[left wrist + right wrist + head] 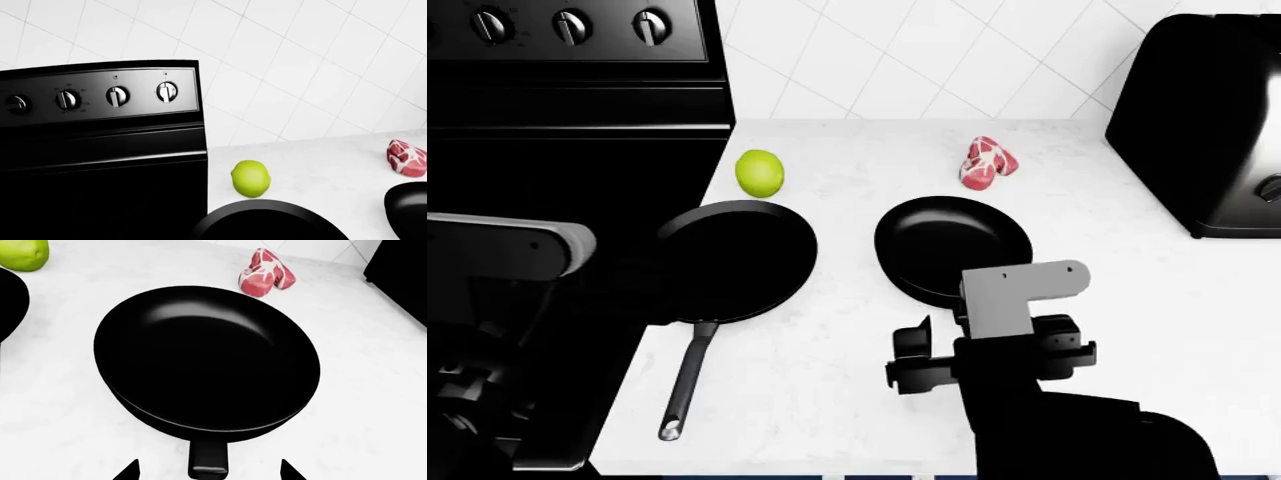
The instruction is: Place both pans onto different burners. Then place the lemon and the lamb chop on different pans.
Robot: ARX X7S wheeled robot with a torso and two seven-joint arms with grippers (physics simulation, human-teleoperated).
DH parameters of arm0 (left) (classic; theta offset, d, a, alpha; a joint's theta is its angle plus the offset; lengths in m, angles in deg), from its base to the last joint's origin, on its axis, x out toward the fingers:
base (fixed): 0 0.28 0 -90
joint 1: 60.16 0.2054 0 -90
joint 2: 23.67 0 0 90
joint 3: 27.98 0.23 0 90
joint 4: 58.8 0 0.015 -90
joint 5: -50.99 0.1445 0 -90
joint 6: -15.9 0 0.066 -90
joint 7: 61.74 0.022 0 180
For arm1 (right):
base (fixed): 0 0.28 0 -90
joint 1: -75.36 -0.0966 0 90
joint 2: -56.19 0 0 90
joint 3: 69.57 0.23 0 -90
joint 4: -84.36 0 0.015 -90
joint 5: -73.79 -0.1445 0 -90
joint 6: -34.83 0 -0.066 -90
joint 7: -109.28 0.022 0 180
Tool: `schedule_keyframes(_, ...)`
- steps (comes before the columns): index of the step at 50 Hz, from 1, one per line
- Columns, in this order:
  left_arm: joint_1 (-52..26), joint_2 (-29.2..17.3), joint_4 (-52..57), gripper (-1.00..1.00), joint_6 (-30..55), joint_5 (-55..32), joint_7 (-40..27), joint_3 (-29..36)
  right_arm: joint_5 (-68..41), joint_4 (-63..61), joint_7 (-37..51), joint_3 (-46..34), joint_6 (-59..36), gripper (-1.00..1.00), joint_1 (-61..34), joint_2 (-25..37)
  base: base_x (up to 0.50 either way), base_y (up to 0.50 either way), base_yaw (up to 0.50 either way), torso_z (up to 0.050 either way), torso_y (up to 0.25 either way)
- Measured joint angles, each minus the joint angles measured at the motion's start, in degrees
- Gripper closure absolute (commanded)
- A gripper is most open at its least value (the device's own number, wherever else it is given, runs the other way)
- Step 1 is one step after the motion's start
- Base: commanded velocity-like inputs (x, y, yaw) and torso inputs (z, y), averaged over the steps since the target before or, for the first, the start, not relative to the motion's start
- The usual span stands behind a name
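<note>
Two black pans rest on the white counter. The left pan [737, 258] lies beside the stove, its long handle [687, 385] pointing toward me. The right pan [207, 360] sits just ahead of my right gripper [209, 471], which is open with the stub end of that pan's handle [209, 462] between its fingertips [127, 472], untouched. The lemon [759, 172] lies behind the left pan, and the lamb chop [988, 163] behind the right pan. The cooktop [574, 200] is plain black and no burners can be made out. My left gripper's fingers show in no view.
The stove's control panel with knobs [117, 96] rises at the back left. A large black appliance [1201, 120] stands at the counter's right. My left arm [507, 250] hangs over the stove's front. A white tiled wall [934, 50] backs the counter.
</note>
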Motion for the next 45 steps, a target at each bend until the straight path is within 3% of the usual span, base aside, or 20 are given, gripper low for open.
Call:
schedule_keyframes(32,0.3,-0.6,-0.4,-1.00,-0.9,-0.7,-0.9,0.9,4.7,5.3,-7.1,-2.5,6.8,-1.00,0.8,1.1,0.00,0.00,0.00,0.000,0.000)
schedule_keyframes(33,0.3,-0.6,-0.4,-1.00,-1.0,-0.8,-0.9,1.0,4.7,5.4,-7.3,-2.5,7.0,1.00,0.8,1.1,0.00,0.00,0.00,0.000,0.000)
schedule_keyframes(45,0.6,-0.7,-0.6,-1.00,-1.4,-0.9,-1.2,1.2,5.1,5.7,-7.4,-2.1,8.4,1.00,1.5,1.2,0.00,0.00,0.00,0.000,0.000)
